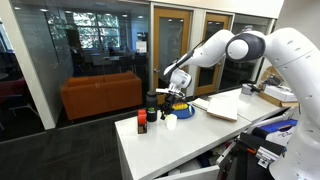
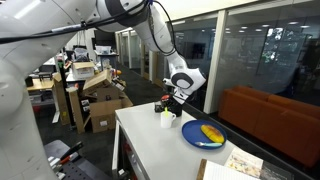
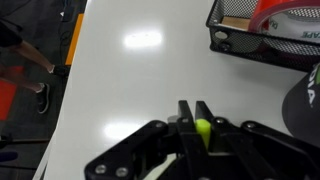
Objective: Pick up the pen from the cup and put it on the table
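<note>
Down at the bottom of the wrist view, the gripper (image 3: pixel 195 110) has its jaws pinched nearly together on the pen (image 3: pixel 204 128). Only a small yellow-green end of it pokes out between them, so that's my read. The pen is up in the claw, its lower end in the white mug on the table (image 3: pixel 130 90). A black mesh tray (image 3: pixel 258 40) sits at the far right. In an exterior view the arm reaches over the table's cluttered end by a blue plate (image 1: pixel 181 108), and the pen's just big enough to spot there. Looks like we're in the grasp step. Next it needs to clear the mug, lower over open tabletop left of the tray, get the pen low and roughly flat, then open up.
</note>
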Available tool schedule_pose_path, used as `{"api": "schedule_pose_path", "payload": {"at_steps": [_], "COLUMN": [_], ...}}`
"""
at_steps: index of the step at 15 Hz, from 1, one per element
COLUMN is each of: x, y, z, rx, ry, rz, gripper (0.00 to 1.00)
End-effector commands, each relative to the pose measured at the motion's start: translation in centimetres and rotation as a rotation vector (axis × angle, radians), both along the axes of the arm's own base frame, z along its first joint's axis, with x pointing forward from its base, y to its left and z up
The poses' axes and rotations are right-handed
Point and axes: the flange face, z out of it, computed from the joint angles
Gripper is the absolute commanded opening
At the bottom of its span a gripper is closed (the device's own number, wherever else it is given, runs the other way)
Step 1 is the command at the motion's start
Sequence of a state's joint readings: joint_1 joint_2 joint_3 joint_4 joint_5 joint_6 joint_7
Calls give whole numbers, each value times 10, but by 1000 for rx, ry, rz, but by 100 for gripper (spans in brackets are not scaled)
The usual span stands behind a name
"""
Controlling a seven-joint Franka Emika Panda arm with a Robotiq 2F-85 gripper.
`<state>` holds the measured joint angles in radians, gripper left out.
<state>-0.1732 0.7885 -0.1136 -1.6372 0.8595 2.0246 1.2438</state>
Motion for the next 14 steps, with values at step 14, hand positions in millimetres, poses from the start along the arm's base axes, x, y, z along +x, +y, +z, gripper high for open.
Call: {"api": "schedule_pose_path", "payload": {"at_steps": [14], "x": [0], "y": [-34], "z": [124], "rx": [-157], "ry": [-160], "rz": [-29], "gripper": [3]}}
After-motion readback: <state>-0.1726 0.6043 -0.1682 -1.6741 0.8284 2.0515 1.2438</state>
